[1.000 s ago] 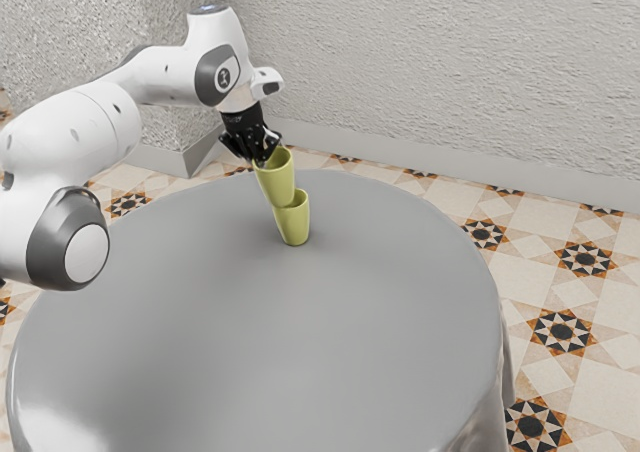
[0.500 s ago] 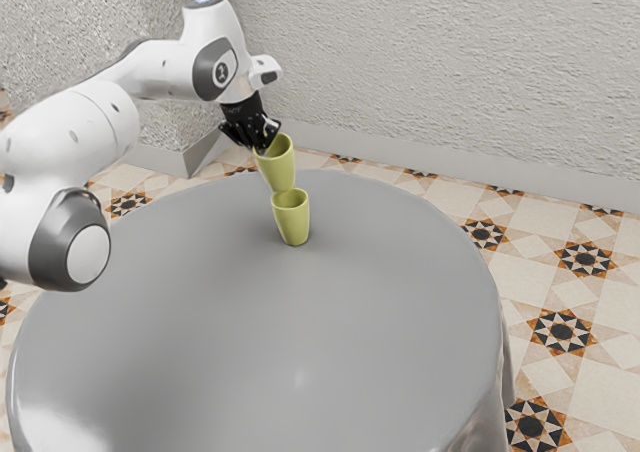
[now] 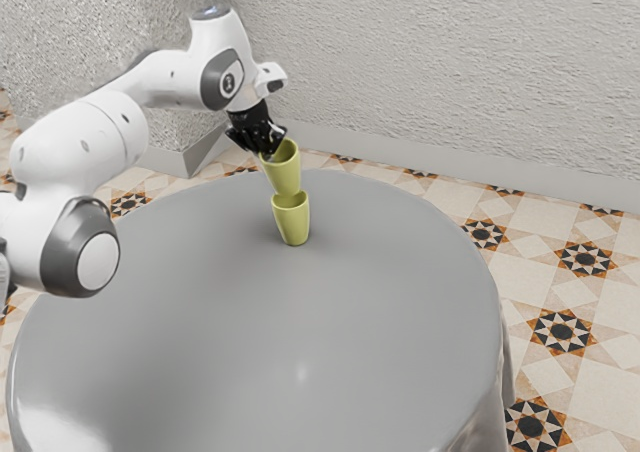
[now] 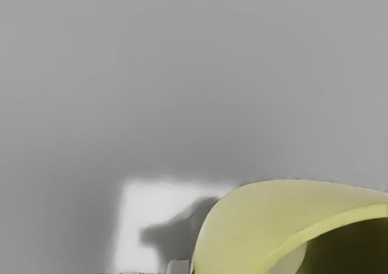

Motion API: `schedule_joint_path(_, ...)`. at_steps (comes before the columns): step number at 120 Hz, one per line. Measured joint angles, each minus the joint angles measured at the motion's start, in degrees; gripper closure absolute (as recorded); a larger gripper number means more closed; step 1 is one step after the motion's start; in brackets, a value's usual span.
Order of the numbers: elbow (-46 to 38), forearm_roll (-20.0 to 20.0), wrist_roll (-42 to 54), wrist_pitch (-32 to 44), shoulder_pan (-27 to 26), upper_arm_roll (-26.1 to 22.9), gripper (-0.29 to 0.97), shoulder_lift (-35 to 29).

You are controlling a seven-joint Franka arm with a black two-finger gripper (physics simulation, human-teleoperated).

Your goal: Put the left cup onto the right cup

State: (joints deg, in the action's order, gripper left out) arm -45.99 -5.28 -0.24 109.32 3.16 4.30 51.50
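Two olive-green cups show in the exterior view. One cup [image 3: 292, 218] stands upright on the round grey table [image 3: 250, 322], toward its far side. The other cup [image 3: 282, 168] hangs tilted right above it, its base at or just inside the standing cup's mouth. My black gripper [image 3: 268, 149] is shut on the upper cup's rim at its upper left. In the wrist view the held cup [image 4: 291, 225] appears as a large yellow-green curved rim just under my hand, with the grey tabletop [image 4: 182, 74] behind it.
The table's edge curves close behind the cups, with tiled floor [image 3: 560, 262] and a rough plaster wall [image 3: 450, 62] beyond. A wide grey surface lies in front of the cups. My white arm [image 3: 110, 142] reaches in from the exterior view's left.
My hand lifted a little and shifted toward the exterior view's right with the held cup. The cup went from sitting deeper in the lower cup to hanging tilted over its mouth.
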Motion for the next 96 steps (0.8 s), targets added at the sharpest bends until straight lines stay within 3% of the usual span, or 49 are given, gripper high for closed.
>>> schedule_joint_path(96, -1.16, -0.05, -0.24, 1.51, -0.93, 0.34, 0.78, 1.24)
